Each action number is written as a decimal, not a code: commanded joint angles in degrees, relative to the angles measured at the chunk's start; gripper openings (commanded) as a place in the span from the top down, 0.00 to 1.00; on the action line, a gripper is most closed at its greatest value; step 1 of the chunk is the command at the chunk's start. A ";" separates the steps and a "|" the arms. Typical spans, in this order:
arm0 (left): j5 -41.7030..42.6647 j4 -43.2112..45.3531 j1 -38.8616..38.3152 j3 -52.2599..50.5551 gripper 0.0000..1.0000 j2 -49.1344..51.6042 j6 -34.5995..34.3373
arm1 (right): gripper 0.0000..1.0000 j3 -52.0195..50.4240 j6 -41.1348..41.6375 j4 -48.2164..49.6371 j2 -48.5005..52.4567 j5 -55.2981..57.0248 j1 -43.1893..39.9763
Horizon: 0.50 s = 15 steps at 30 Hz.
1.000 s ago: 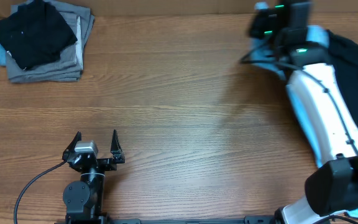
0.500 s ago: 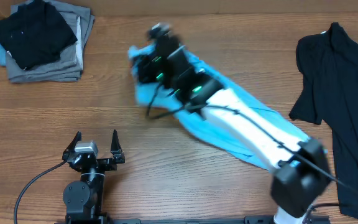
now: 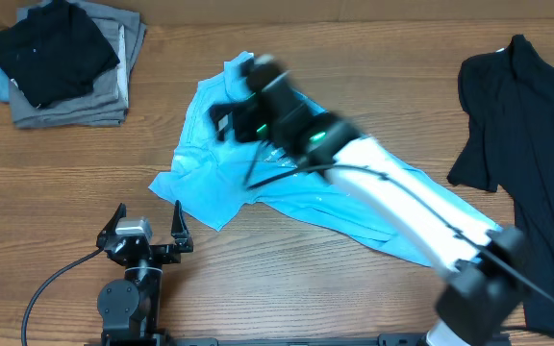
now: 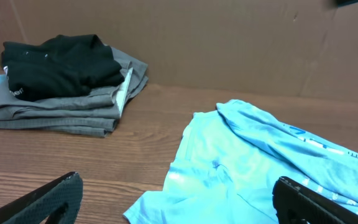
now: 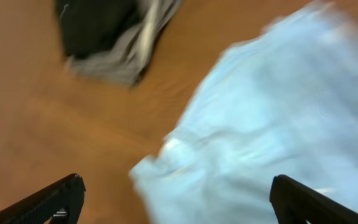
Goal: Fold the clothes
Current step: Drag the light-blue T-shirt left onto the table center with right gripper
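Blue T-shirt [image 3: 219,173] now lies in the middle of the bench [image 3: 287,298], all crumpled, with one end near the back and the other end trailing off to the right. A second ago we could not see it lying there at all. The right arm was up in the far right corner then, and half a second ago it was pulling the blue cloth across. A black shirt [image 3: 527,163] on the right side shows fully now.

We think this means the shirt has been brought to the spot where we can work on it. No fold has been made yet. It looks bunched and will need to be smoothed flat first.

The right arm reaches a long way from its base at the near right, over the shirt, to the shirt's far left part. It looks blurry, so we think it is moving fast. The right claw [image 5: 176,199] is spread wide, with nothing between its fingers. The shirt is under it, not in it.

The left arm sits low at the near left edge. The left claw [image 3: 148,213] points toward the back and is wide open too, holding nothing. The shirt's near corner is just beside it.

A pile of folded grey clothes [image 3: 65,67] with a black one on top sits in the far left corner, well apart from the shirt.
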 commanded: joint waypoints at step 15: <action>-0.61 0.02 -0.35 -0.20 0.00 -0.50 0.68 | 0.00 -3.28 -10.10 -14.08 5.42 2.32 -13.55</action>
